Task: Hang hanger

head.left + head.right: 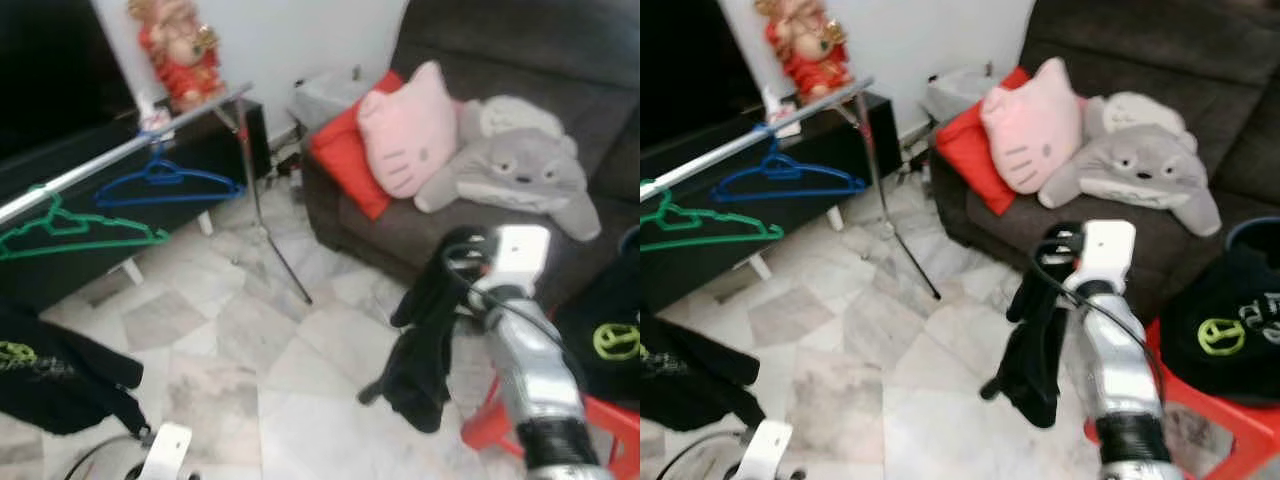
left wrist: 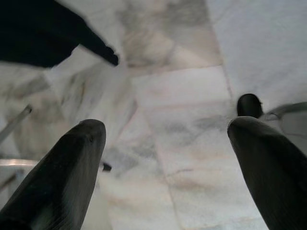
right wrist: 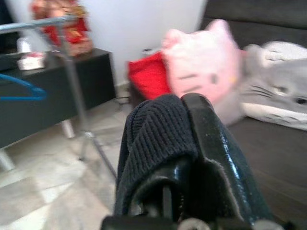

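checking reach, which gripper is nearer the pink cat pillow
Right. The right gripper, shut on a black garment, is well short of the pink cat pillow; the left gripper points at the floor, far off.

Rail (image 1: 120, 150) left, hangers (image 1: 165, 178) on it; sofa (image 1: 520, 60) right, cushions (image 1: 410, 130) apparently on it.

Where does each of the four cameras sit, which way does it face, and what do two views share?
Left eye: head, facing down at the marble floor; silver right arm shows.
Right eye: same head, same scene.
Left wrist: faces the floor between the open left gripper.
Right wrist: looks along the right gripper, shut on a black knitted garment.
Shared: the pink cat-face cushion and silver clothes rail show in eye and right wrist views.
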Tool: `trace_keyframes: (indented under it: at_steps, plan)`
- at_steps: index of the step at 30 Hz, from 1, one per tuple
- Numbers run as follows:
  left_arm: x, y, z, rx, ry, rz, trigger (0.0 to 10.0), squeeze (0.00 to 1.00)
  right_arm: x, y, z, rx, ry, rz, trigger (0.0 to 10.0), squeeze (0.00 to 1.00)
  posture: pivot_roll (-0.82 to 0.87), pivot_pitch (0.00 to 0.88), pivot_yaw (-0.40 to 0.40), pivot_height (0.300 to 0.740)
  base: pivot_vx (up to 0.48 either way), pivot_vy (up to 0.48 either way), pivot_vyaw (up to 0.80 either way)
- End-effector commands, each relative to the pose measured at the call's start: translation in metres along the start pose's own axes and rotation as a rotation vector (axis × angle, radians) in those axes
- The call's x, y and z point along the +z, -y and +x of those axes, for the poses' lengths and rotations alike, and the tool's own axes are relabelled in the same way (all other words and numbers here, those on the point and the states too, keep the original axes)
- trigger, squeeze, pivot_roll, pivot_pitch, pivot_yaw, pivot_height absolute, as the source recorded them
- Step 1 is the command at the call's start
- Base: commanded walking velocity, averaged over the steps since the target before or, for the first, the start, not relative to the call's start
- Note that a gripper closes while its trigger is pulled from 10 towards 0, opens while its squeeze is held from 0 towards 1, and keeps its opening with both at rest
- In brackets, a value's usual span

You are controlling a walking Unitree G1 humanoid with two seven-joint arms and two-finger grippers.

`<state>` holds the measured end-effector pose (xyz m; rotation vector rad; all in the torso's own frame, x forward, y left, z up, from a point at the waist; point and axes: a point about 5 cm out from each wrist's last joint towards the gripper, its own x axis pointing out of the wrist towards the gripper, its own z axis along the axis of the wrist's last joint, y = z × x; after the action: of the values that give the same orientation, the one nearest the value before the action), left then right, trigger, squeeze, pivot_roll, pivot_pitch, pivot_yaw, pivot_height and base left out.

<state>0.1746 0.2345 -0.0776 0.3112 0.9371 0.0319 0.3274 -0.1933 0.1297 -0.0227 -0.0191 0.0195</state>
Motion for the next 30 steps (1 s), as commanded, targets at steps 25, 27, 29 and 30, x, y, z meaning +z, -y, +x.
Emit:
trace_keyframes:
  at_steps: [25, 27, 29, 30]
  plan:
    - [-0.0125, 0.0028, -0.0028, 0.004, -0.034, -0.031, 10.0, 0.00, -0.0038, 0.0121, -0.0082, -0.007, -0.011, -0.034, 10.0, 0.00, -0.07, 0.000, 0.017, 0.740, 0.000, 0.000, 0.80]
    - [-0.0131, 0.0028, -0.0030, 0.002, -0.034, -0.033, 10.0, 0.00, -0.0030, 0.0114, -0.0075, -0.002, -0.010, -0.036, 10.0, 0.00, -0.07, 0.000, 0.016, 0.740, 0.000, 0.000, 0.80]
    - [-0.0133, 0.0030, -0.0031, -0.003, -0.034, -0.032, 10.0, 0.00, -0.0025, 0.0114, -0.0074, -0.001, -0.009, -0.036, 10.0, 0.00, -0.08, 0.000, 0.019, 0.740, 0.000, 0.000, 0.40]
    - [-0.0135, 0.0032, -0.0031, -0.007, -0.037, -0.031, 10.0, 0.00, -0.0020, 0.0120, -0.0072, -0.006, -0.006, -0.026, 10.0, 0.00, -0.08, 0.000, 0.019, 0.740, 0.000, 0.000, 0.00]
